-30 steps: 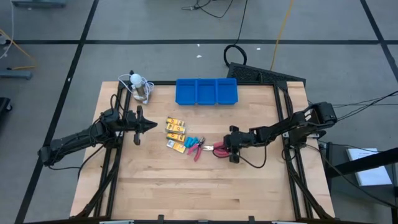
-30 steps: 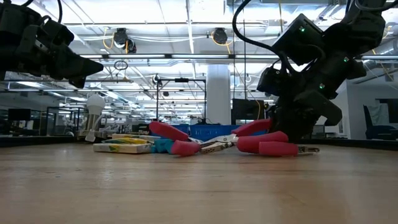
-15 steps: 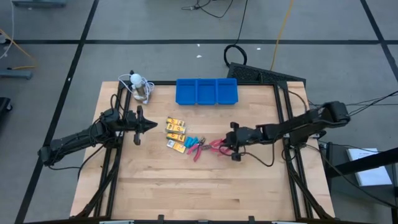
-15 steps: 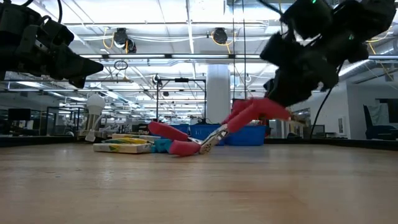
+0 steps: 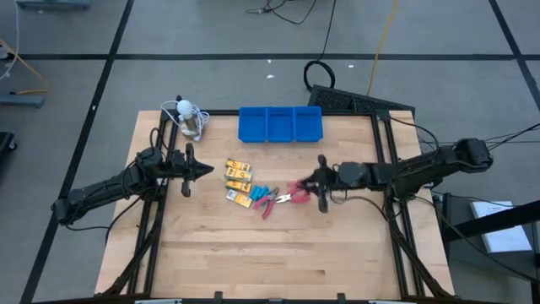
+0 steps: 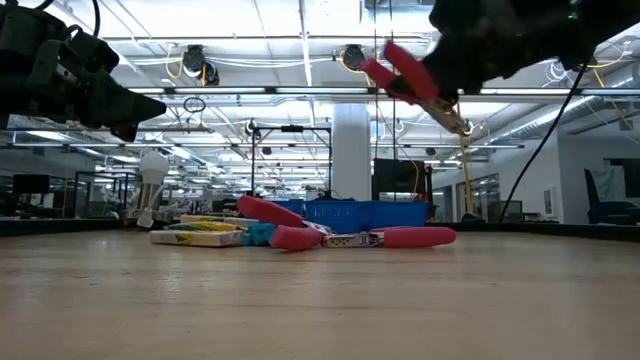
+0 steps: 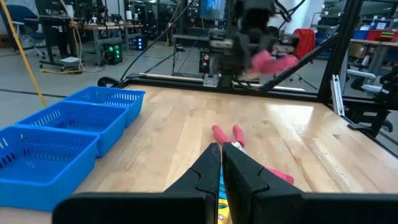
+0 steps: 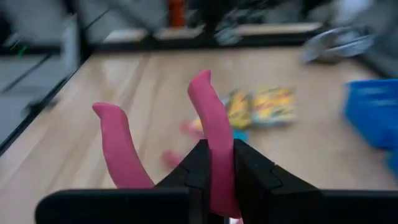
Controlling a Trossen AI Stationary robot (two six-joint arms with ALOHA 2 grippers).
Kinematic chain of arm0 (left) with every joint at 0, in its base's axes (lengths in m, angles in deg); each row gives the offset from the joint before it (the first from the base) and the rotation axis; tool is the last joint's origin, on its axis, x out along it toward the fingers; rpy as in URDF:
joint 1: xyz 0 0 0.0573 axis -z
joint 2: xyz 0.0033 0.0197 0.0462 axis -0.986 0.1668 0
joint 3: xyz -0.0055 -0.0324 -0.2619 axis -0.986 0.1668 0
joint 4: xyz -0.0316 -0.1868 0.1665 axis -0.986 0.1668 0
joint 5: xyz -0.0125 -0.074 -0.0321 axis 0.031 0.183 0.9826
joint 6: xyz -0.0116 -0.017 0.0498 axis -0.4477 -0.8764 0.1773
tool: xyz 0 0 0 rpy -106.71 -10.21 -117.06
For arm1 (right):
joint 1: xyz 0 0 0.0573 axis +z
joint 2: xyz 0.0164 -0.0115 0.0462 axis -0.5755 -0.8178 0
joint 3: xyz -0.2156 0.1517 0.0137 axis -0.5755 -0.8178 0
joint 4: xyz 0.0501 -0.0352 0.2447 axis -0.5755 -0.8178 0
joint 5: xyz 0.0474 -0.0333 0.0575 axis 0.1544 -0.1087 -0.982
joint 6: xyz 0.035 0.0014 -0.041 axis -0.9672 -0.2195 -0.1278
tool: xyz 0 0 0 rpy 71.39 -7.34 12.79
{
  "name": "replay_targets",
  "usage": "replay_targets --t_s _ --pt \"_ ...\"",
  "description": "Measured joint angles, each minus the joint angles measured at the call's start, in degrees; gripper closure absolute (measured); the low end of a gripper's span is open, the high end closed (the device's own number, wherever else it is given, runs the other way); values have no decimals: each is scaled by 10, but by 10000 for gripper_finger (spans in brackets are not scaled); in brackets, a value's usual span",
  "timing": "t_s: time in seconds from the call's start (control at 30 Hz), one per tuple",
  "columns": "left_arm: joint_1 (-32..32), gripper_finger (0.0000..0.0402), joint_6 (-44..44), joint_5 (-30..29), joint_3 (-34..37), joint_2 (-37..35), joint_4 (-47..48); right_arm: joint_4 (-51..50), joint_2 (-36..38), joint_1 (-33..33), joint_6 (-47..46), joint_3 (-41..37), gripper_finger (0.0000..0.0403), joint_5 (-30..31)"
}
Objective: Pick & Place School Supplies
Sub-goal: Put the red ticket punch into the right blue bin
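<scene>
The right pincer [image 5: 319, 187] is clamped on one pink-handled tool [image 6: 415, 78], held clear above the tabletop [image 5: 253, 245]. The other two tools, yellow packets [image 5: 239, 172] and blue bits [image 5: 262, 190] lie at its 9 o'clock. The left pincer [image 5: 196, 171] hangs closed and empty at their 9 o'clock.

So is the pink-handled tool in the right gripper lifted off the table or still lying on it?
Lifted. The low view shows the pink-handled tool high above the tabletop, clamped in the right gripper.
</scene>
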Motion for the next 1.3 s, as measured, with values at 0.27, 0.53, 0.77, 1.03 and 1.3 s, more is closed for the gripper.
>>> replay_targets --t_s 0.27,0.53,0.77,1.03,1.3 --pt "0 382 0 0 0 0 0 98 -34 -108 -53 1 367 172" --pt "0 382 0 0 0 0 0 185 -124 -225 -122 18 367 130" --pt "0 382 0 0 0 0 0 72 -207 -309 -125 122 367 142" --pt "0 382 0 0 0 0 0 -16 -266 -364 -122 196 367 150" --pt "0 382 0 0 0 0 0 -32 -289 -394 -198 196 367 174"
